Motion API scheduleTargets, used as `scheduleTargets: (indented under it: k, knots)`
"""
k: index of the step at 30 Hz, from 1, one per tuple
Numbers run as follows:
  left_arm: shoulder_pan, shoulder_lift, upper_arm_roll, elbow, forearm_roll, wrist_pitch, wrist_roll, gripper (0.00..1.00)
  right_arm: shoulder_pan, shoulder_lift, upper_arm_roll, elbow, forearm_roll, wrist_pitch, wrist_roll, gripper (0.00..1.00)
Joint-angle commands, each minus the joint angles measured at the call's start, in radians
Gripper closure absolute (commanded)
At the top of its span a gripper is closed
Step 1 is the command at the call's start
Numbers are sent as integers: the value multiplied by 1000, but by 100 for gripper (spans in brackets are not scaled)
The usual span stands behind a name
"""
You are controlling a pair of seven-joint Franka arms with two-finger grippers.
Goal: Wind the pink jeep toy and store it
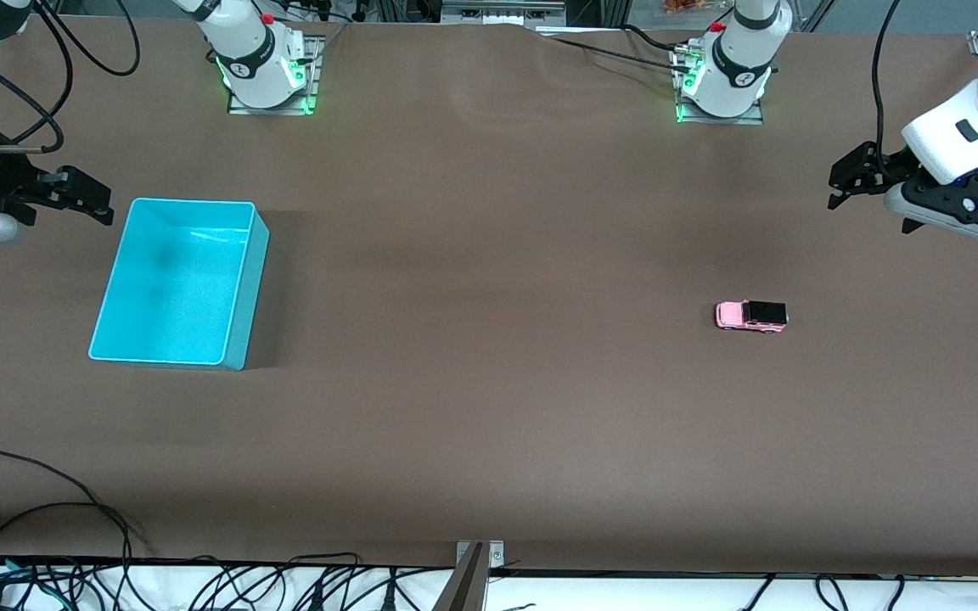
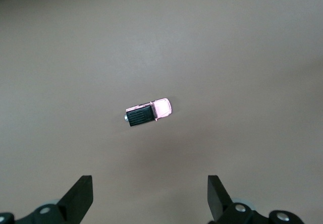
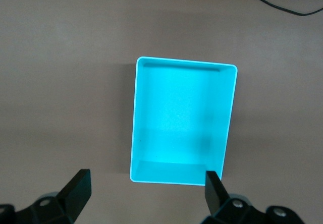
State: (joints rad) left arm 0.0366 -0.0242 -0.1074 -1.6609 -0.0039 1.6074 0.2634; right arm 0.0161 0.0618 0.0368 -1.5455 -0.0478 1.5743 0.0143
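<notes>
The pink jeep toy (image 1: 750, 316) stands on its wheels on the brown table toward the left arm's end; in the left wrist view it (image 2: 148, 113) lies well apart from the fingers. My left gripper (image 1: 844, 180) hangs open and empty above the table at that end, clear of the jeep. The turquoise bin (image 1: 179, 282) stands empty toward the right arm's end and shows in the right wrist view (image 3: 182, 120). My right gripper (image 1: 90, 197) is open and empty in the air beside the bin.
Loose black cables (image 1: 73, 526) lie along the table's front edge, with more cables below the edge. The two arm bases (image 1: 264, 81) stand at the table's back edge.
</notes>
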Motion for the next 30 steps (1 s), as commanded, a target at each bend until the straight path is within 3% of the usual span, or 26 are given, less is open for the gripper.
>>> scheduleTargets:
  k: [1,30]
  knots:
    - [0,-8,3,23,-11,-46,-32,0,-8,3,3,16,16,-19,-13,0]
    - [-1,-5,3,24,-11,-52,-35,0,-8,3,2,18,16,-19,-16,0]
